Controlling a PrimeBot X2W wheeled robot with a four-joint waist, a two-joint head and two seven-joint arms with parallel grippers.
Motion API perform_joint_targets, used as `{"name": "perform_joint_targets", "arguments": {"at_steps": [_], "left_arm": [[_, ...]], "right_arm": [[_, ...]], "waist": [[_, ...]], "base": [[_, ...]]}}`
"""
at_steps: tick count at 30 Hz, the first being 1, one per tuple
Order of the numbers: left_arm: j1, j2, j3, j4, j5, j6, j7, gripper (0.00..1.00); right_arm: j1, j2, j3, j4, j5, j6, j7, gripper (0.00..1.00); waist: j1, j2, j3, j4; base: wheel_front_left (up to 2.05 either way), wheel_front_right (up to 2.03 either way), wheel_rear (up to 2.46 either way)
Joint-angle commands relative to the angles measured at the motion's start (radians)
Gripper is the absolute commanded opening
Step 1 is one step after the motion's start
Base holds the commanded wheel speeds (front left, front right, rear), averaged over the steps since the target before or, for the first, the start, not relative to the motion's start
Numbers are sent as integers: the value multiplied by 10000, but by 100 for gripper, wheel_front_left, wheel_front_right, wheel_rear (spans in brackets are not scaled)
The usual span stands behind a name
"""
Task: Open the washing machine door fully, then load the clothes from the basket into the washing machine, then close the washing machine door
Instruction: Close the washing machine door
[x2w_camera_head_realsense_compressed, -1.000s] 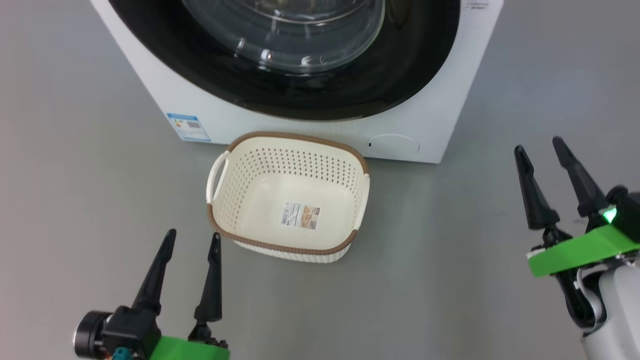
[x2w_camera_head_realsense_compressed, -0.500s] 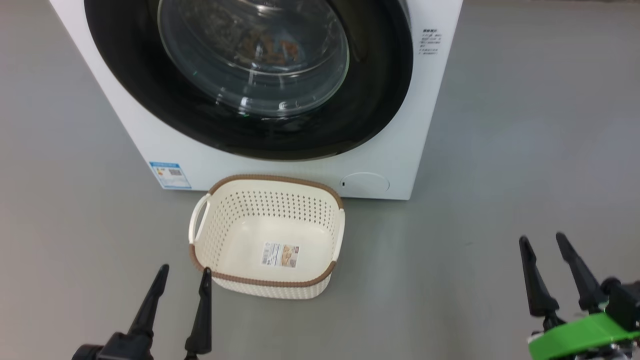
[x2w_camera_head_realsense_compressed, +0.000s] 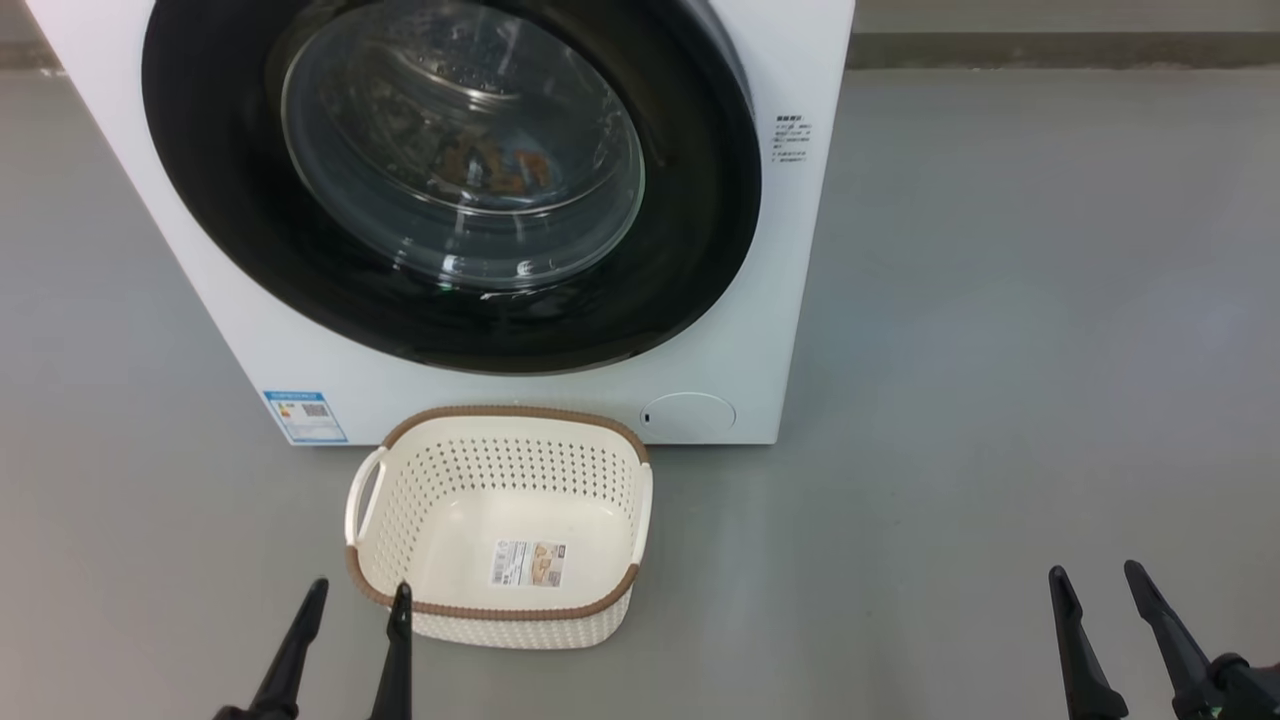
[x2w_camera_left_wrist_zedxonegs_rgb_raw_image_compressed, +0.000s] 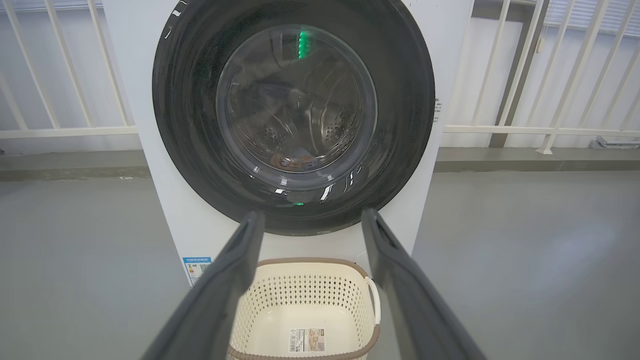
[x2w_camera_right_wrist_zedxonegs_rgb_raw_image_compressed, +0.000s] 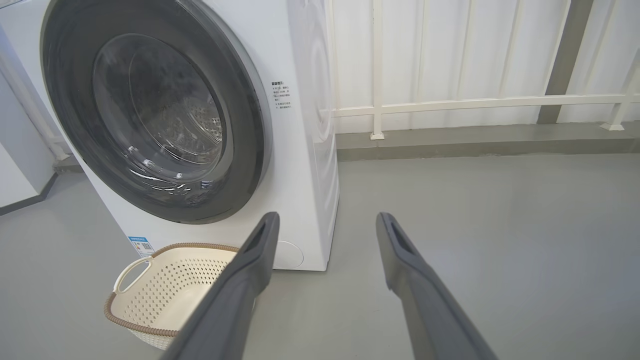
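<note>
**Ana:** What had changed in the last second?

**Ben:** Mostly the view. The head camera had tilted up, so the whole picture slid down and more of the washing machine door (x2w_camera_head_realsense_compressed: 460, 150) came in. The basket (x2w_camera_head_realsense_compressed: 515, 410) and the washing machine (x2w_camera_head_realsense_compressed: 790, 300) kept the same relation, the basket just in front of the machine on the grey floor (x2w_camera_head_realsense_compressed: 1000, 350). The right gripper (x2w_camera_head_realsense_compressed: 1093, 570) had sunk further in the picture than the basket did, so I judged that this arm was also drawing back.

**Ana:** And the grippers, were they holding something?

**Ben:** No. The left gripper (x2w_camera_head_realsense_compressed: 360, 590) was near the basket's front corner, the right one well apart on the other side. Both had their fingers spread wide, with nothing between them.

**Ana:** What was in the basket?

**Ben:** Only the paper label (x2w_camera_head_realsense_compressed: 528, 563) on its bottom. Through the door glass I saw orange-brown patches low in the drum, which I took for the clothes (x2w_camera_head_realsense_compressed: 490, 165).

**Ana:** So the door was shut?

**Ben:** It lay flat against the front. I judged that all three steps were done and the arms were retreating.
</note>
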Motion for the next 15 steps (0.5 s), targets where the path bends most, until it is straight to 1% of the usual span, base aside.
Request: {"name": "perform_joint_targets", "arguments": {"at_steps": [1,9,15], "left_arm": [[-118,111,363,-135,-12,-81,-93,100],[-10,140,432,-90,-38,-100,-93,100],[-27,154,437,-80,-22,-93,-93,100]], "right_arm": [[-8,-79,131,-373,-118,-29,-28,100],[214,251,14,-718,-303,-29,67,100],[230,340,31,-748,-360,-29,86,100]], "waist": [[1,0,-114,-80],[1,0,-344,-190],[1,0,-380,-205]], "base": [[0,0,0],[0,0,0],[0,0,0]]}}
